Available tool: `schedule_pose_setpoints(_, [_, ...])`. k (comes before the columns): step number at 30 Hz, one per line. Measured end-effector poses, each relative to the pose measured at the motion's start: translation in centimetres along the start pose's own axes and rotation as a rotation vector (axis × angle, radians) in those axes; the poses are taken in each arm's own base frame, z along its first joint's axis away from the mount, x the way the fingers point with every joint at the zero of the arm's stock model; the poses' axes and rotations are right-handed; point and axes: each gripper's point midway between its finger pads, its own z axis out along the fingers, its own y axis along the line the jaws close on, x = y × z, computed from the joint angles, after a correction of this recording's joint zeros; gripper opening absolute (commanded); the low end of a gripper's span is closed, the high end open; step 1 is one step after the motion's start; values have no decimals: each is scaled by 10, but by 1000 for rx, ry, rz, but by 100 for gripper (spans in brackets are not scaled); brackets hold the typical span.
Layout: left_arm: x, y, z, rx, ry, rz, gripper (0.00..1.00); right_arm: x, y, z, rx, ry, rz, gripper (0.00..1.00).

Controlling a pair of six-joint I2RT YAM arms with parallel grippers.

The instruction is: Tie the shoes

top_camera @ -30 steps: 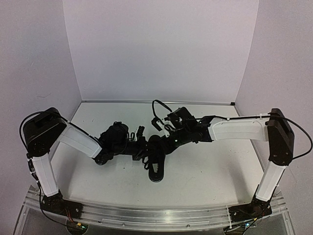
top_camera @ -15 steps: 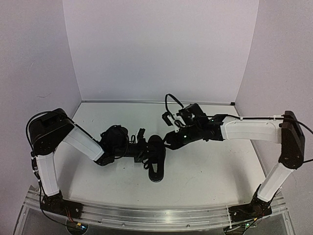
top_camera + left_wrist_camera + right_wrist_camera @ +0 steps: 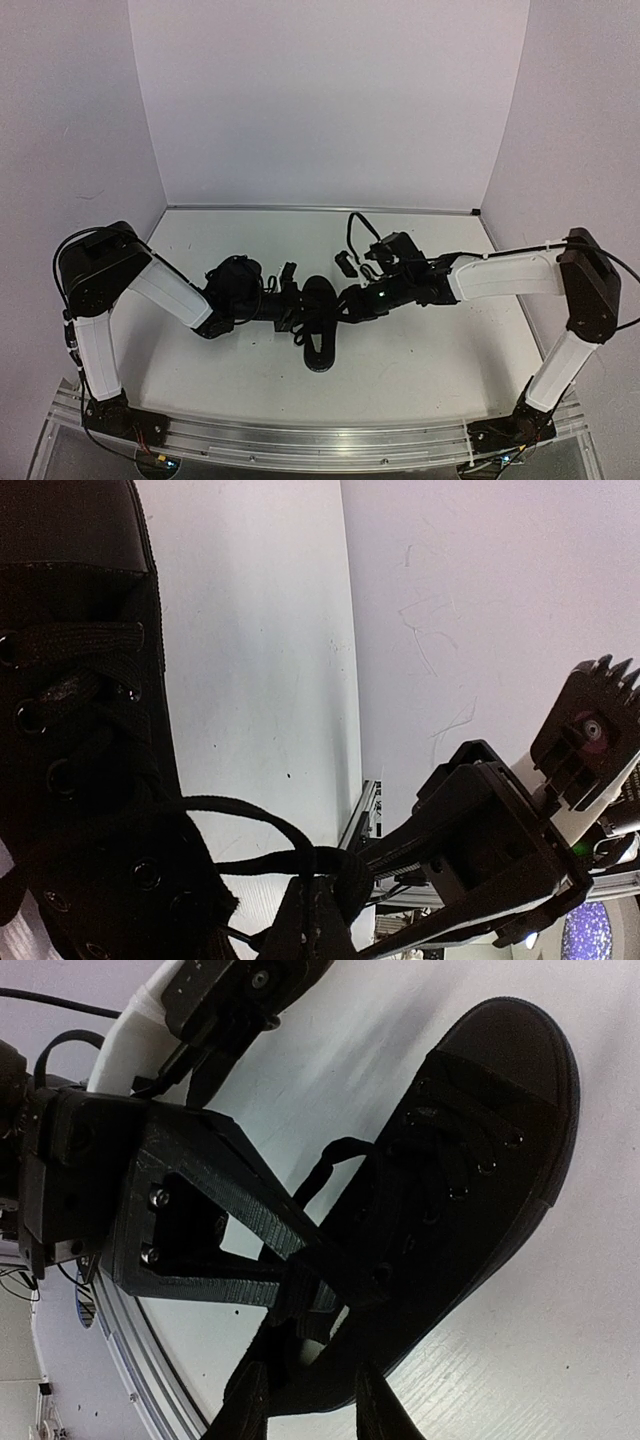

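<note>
Looking from overhead: one black shoe (image 3: 318, 335) lies mid-table (image 3: 430, 350), and two arms meet over it. Left arm (image 3: 165, 285) is folded low and reaches in from the left. Right arm (image 3: 500, 275) is stretched in from the right. Overhead view hides both grips. Left wrist view shows left jaws clenched on a lace (image 3: 245, 810) loop. Right wrist view shows right jaws parted and released by the shoe's heel end.

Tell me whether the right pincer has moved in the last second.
Yes. The right pincer has shifted rightward and down the view, farther from the table's back edge.
</note>
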Motion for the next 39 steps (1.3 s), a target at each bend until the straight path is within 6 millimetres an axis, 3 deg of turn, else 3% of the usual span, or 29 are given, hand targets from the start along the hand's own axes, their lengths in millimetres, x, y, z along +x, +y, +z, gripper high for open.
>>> schedule_pose_setpoints(10, [0, -2, -1, 10, -4, 4, 0, 10, -3, 17, -32, 40, 17, 24])
schedule_pose_setpoints(16, [-1, -3, -1, 15, -5, 6, 0, 6, 0, 21, -51, 36, 11, 23])
schedule_pose_setpoints(18, [-1, -4, -1, 18, -6, 8, 0, 5, 1, 24, -55, 37, 10, 18])
schedule_pose_setpoints(21, [-1, -5, -1, 23, -9, 11, 0, 5, 2, 27, -61, 39, 10, 2])
schedule_pose_setpoints(26, [-2, -5, -1, 23, -10, 13, 2, 5, 3, 28, -68, 37, 13, 0])
schedule_pose_setpoints(31, [-5, 2, -3, -13, -21, 40, 25, 4, 5, 22, -63, 23, 10, 0])
schedule_pose_setpoints(34, [-13, 5, -13, -68, -41, 70, 45, 2, 7, 12, -57, 3, 6, 0])
schedule_pose_setpoints(39, [-35, -13, -44, -151, -122, 181, 76, -5, 12, 1, -50, -34, -4, 0])
